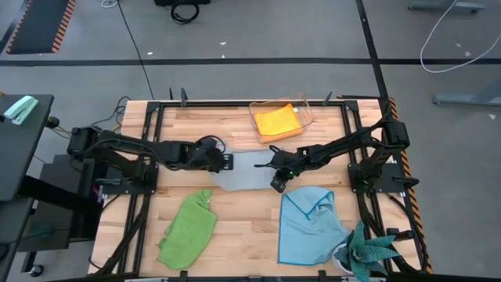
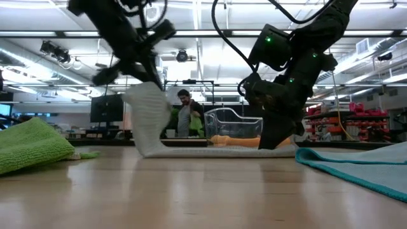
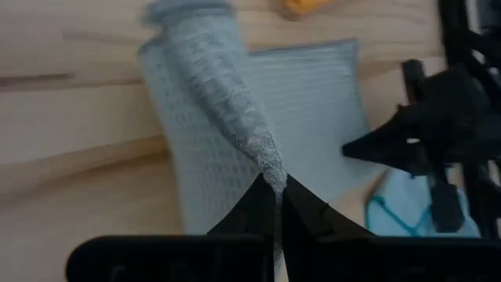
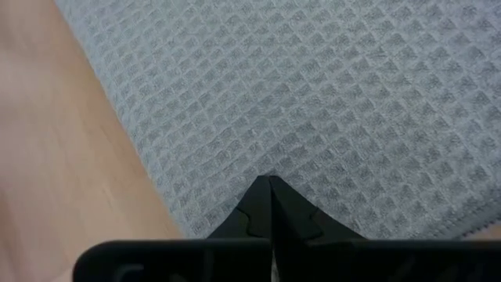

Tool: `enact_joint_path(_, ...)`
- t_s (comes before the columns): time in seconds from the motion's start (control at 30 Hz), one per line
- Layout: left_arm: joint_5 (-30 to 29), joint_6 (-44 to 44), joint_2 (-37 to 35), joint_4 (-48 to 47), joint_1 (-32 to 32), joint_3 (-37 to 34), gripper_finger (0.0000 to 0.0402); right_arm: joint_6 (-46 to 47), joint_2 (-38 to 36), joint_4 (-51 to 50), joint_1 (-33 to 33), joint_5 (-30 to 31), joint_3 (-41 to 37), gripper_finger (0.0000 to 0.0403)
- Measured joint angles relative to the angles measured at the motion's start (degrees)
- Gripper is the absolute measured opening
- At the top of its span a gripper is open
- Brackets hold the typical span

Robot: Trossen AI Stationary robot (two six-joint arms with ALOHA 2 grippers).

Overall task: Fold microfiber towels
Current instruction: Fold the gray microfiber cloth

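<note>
Two grippers worked the same cloth at mid-table. The left gripper [image 3: 275, 192] had its fingers pinched together on an edge of the grey towel [image 1: 244, 174], lifting it so the waffle-textured fabric rose in a twisted ridge while the rest lay flat on the wooden table [image 1: 235, 235]. The right gripper [image 4: 271, 188] had its fingertips closed together and pressed down at the towel's opposite edge; whether any cloth was caught between them could not be made out, since the fingers hid the contact.

From table height the raised part hung as a pale drooping fold, and the right arm blocked much of what lay behind.

In front of the grey towel, the light blue towel [image 1: 308, 227] lay rumpled with one corner turned over, near the teal plant [image 1: 368, 252], which the picture's edge cut off. The lime green towel [image 1: 188, 231] lay bunched lengthwise. The orange-yellow towel [image 1: 278, 122] sat folded in the clear plastic box [image 1: 307, 112].
</note>
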Motion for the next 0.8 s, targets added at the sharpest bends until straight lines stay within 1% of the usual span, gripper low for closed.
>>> enact_joint_path(0.13,3.05,3.08,5.45,10.65,1.58,0.04,0.0011,0.25,0.05,0.31,-0.03,0.02,-0.03,0.0000)
enact_joint_path(0.27,5.95,4.47,10.70,15.60,2.64,1.99,0.0011,0.25,0.05,0.07,-0.03,0.10,-0.02,0.0000)
enact_joint_path(0.5,7.87,10.57,17.36,15.48,3.82,10.92,0.0011,0.23,0.05,0.10,-0.05,0.08,-0.05,0.0000)
enact_joint_path(0.8,12.37,11.90,25.38,16.28,4.79,18.66,0.0011,0.01,0.07,0.38,-0.03,-0.20,-0.12,0.0000)
